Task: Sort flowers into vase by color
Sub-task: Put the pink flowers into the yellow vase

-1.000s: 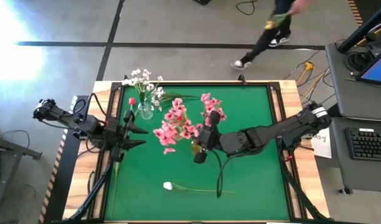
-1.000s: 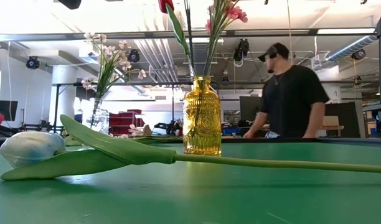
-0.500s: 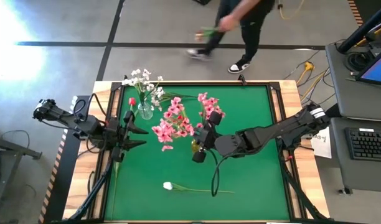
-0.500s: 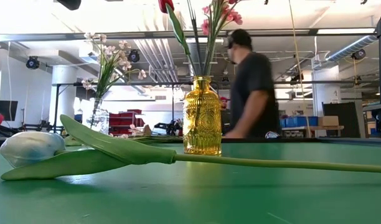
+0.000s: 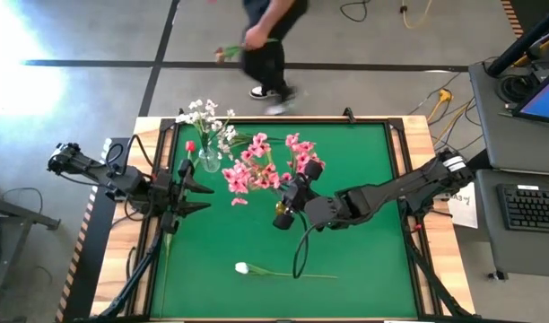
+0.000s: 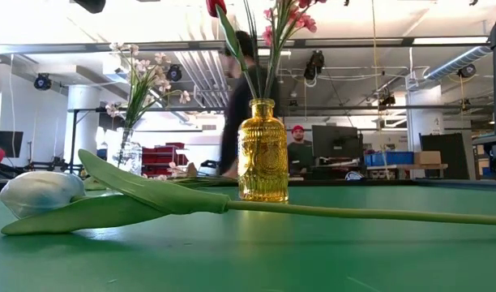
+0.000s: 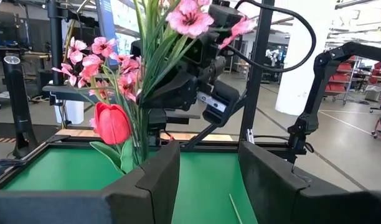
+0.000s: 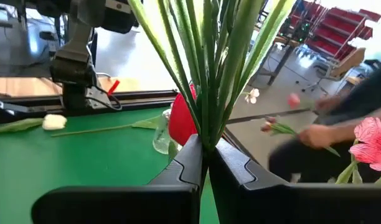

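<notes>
Pink blossom sprays (image 5: 257,166): bunch of thin green stems fanning out to ruffled pink petals, sitting over the middle of the green bench (image 5: 364,260). Right gripper (image 5: 281,212) has its jaws pinched tight on the stem bundle; right wrist view shows the stems (image 8: 206,81) squeezed right at the jaw tips.

Amber vase (image 6: 262,152): ribbed, embossed glass bottle with a narrow neck, standing upright mid-bench. Green stems and a red tulip (image 6: 216,6) rise out of it in the low view.

Clear glass vase (image 5: 209,161) at the back left corner holds small white blossom sprays (image 5: 205,115) on wiry stems.

White tulip (image 5: 243,267) lies flat near the front edge: smooth closed bud, broad glossy leaf (image 6: 151,191), long straight stem (image 5: 297,274) pointing toward the right side.

Left gripper (image 5: 192,187) hangs at the left edge of the bench, jaws partly apart, holding nothing.

Bench top is matte green felt in a dark frame. A person (image 5: 270,40) is walking on the floor behind.
</notes>
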Available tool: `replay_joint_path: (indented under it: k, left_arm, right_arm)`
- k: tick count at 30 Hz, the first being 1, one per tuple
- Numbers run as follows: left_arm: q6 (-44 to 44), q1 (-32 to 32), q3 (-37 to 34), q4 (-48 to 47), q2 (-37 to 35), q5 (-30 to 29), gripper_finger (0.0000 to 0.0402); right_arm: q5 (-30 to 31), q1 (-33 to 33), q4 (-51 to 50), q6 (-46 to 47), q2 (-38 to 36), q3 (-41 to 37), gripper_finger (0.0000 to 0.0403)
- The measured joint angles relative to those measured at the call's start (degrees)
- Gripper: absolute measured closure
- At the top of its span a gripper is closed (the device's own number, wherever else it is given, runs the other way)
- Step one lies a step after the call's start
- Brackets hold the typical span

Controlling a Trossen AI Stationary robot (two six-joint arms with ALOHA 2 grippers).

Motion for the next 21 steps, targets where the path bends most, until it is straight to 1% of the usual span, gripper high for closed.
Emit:
replay_joint_path:
  k: [7,15,21]
  left_arm:
    - [0.0,0.01,0.0,0.0,0.0,0.0,0.0249]
    - [0.0,0.0,-0.01,-0.02,0.0,0.0,0.0249]
    - [-0.01,0.01,-0.02,-0.17,0.0,0.0,0.0249]
  right_arm:
    - [0.1,-0.09,0.14,4.02,0.26,-0.02,0.039]
    - [0.03,-0.09,-0.16,5.16,0.26,-0.09,0.039]
    - [-0.01,-0.09,-2.99,7.24,0.26,-0.09,0.039]
